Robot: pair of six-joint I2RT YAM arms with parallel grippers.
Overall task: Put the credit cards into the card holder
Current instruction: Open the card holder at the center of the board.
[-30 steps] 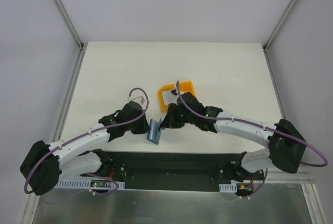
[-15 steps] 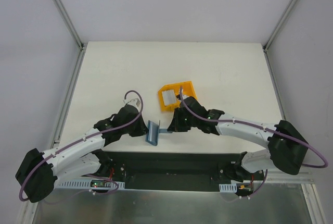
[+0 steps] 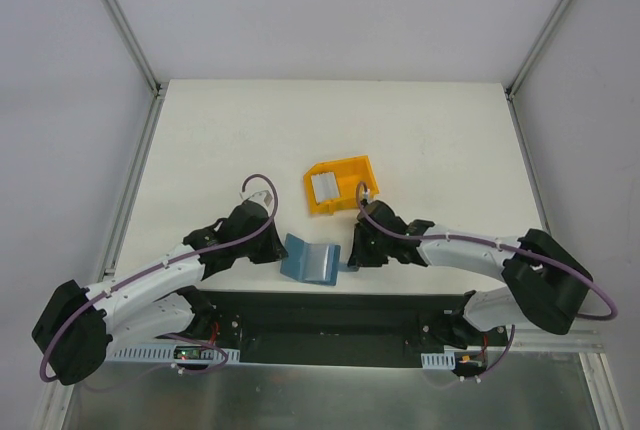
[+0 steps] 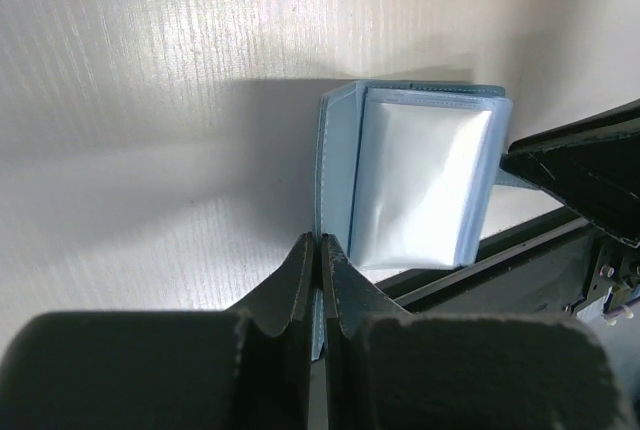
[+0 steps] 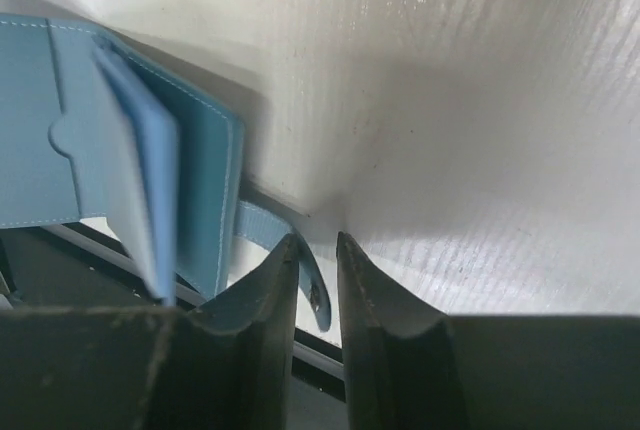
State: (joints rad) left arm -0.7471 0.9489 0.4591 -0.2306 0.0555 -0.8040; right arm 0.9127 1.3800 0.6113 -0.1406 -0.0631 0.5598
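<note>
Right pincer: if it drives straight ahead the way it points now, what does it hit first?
The wallet's tab, lying between its jaws; beyond that, probably just table.

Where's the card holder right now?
In the top view the card holder lies open at the near edge of the table, between the left gripper pinching it and the right gripper, below the yellow bin.

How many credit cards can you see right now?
1 pale patch of cards shows, lying in the yellow bin; it may be a stack of several. Others could be hidden inside the blue wallet.
</note>
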